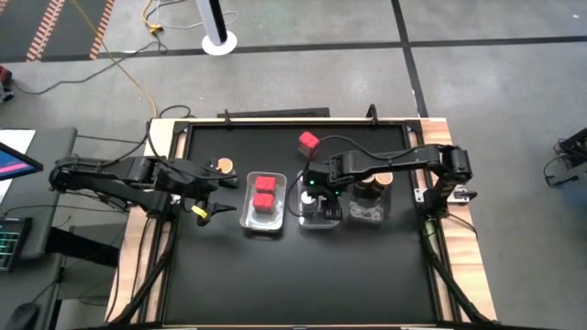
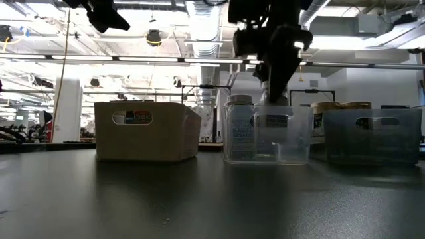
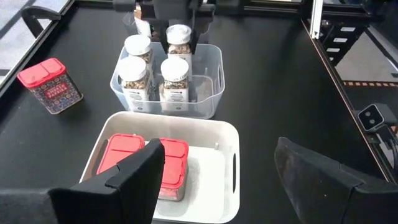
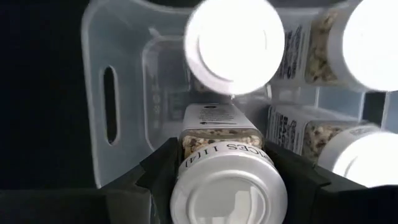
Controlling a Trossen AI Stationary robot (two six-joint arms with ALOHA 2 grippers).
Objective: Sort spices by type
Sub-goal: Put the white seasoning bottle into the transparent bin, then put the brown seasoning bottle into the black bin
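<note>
the right claw [image 4: 224,180] grasps a white-lidded square spice jar [image 4: 225,186], lowering it into the middle clear plastic tray [image 1: 319,220] beside three like jars. two red boxes [image 1: 264,192] sit sorted in the left tray [image 1: 246,220]. one red cube-like box [image 1: 309,141] and one tan-lidded jar [image 1: 224,166] wait loose on the far tabletop [image 1: 303,275]. the left claw [image 1: 209,210] hangs released.

The black bench [image 1: 303,275] has a smooth, faintly sheeny top with pale wood edging. The clear rectangular plastic tray [image 3: 208,93] looks glossy and see-through, the white one [image 3: 230,149] opaque and smooth. Clear square jars [image 3: 175,78] carry glossy white plastic lids and paper labels. The red cube-like box [image 3: 50,85] looks glossy.
</note>
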